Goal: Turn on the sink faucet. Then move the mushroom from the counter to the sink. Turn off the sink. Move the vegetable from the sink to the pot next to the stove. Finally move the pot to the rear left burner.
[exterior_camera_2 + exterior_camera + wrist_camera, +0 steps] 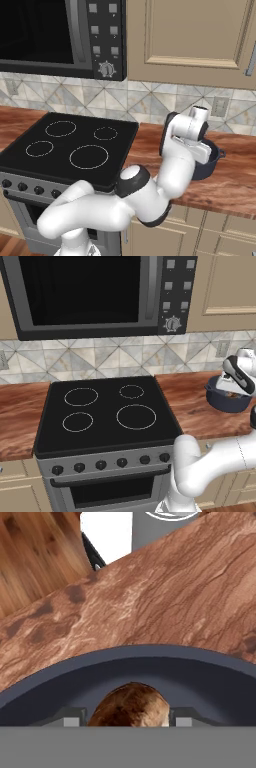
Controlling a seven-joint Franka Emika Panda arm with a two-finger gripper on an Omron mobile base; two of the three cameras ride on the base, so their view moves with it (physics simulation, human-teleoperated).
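Mushroom (130, 706), brown and rounded, sits directly between the two finger tips of the gripper (129, 718) in the hand view, with the dark blue inner wall of the pot (150, 672) curving behind it. The tips stand close against the mushroom's two sides, part open, so the gripper looks to be grasping it inside the pot, though actual contact cannot be made out.

From the left base view the pot (226, 400) stands on the wooden counter (190, 401) to the right of the stove (105, 411), and the arm's white hand reaches down into it from above. In the right base view the hand hangs over the near side of the pot (212, 162), covering most of its opening.

The stove's black glass top carries four ringed burners, among them the rear left burner (81, 396), with a row of dark knobs (110, 463) along its near face. A microwave (95, 293) hangs above the stove, beige cabinets (190, 35) sit to its right, and a patterned tile backsplash (100, 358) with a wall outlet (219, 106) runs along the far side of the counter.
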